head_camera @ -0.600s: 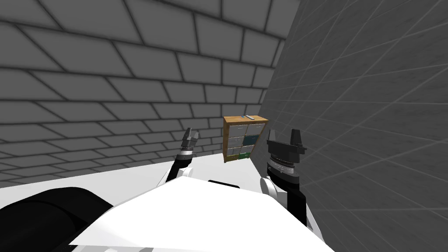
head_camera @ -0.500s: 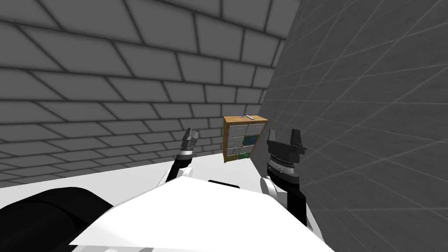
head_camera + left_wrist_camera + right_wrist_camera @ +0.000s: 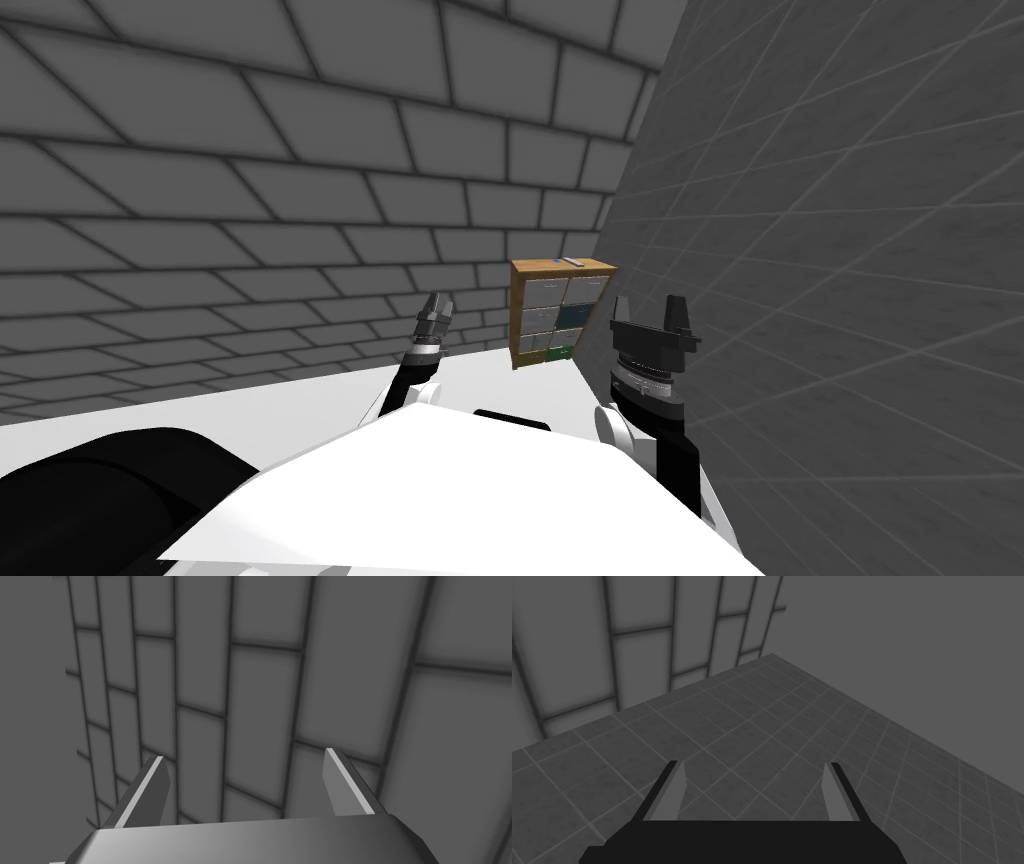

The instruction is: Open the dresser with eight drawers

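Observation:
The dresser point(image 3: 558, 312) is a wooden frame with two columns of pale grey drawer fronts, plus one teal and one green front. It stands far ahead of me on the white floor, in the corner where two walls meet, and its fronts look flush. My left gripper point(image 3: 435, 308) is raised to the left of the dresser, well short of it. In the left wrist view its fingers point(image 3: 150, 786) stand wide apart with nothing between them. My right gripper point(image 3: 652, 312) is raised to the right of the dresser, open point(image 3: 754, 776) and empty too.
A grey brick wall point(image 3: 250, 200) runs along the left and a dark tiled wall point(image 3: 820, 250) along the right, close to my right arm. White floor point(image 3: 300, 400) stretches between me and the dresser. A small flat item point(image 3: 572, 262) lies on the dresser's top.
The whole head view has shifted a little: the dresser sits slightly higher and larger, so I have moved. Both arms keep their pose and both grippers stay open.

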Robot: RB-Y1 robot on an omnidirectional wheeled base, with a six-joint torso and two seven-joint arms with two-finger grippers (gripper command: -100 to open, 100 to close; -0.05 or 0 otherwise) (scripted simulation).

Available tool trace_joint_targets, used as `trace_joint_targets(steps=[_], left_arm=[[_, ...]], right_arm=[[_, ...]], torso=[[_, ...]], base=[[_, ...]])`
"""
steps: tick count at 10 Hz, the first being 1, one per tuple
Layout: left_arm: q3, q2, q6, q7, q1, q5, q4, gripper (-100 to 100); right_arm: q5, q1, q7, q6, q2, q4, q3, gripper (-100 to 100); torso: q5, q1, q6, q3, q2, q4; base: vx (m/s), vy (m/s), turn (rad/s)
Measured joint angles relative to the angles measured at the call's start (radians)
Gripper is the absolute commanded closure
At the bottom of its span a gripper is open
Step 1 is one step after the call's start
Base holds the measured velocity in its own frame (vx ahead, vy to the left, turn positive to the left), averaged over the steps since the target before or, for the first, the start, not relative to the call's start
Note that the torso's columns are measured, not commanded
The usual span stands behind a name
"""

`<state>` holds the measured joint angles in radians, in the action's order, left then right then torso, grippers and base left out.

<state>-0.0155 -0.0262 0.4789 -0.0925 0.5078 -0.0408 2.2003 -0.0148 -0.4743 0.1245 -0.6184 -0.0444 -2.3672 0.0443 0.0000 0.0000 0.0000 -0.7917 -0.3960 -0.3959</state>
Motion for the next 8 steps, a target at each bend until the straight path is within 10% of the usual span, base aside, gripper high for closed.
trace_joint_targets(steps=[3, 4, 8], left_arm=[[0.000, 0.000, 0.000, 0.000, 0.000, 0.000, 0.000, 0], [0.000, 0.000, 0.000, 0.000, 0.000, 0.000, 0.000, 0], [0.000, 0.000, 0.000, 0.000, 0.000, 0.000, 0.000, 0]], right_arm=[[0.000, 0.000, 0.000, 0.000, 0.000, 0.000, 0.000, 0], [0.000, 0.000, 0.000, 0.000, 0.000, 0.000, 0.000, -100], [0.088, -0.001, -0.066, 0.007, -0.057, 0.014, -0.054, -100]], torso=[[0.000, 0.000, 0.000, -0.443, -0.222, -0.221], [0.000, 0.000, 0.000, -0.590, -0.295, -0.295], [0.000, 0.001, 0.000, -0.685, -0.341, -0.341]], base=[[0.000, 0.000, 0.000], [0.024, 0.024, 0.047], [0.042, 0.053, 0.060]])
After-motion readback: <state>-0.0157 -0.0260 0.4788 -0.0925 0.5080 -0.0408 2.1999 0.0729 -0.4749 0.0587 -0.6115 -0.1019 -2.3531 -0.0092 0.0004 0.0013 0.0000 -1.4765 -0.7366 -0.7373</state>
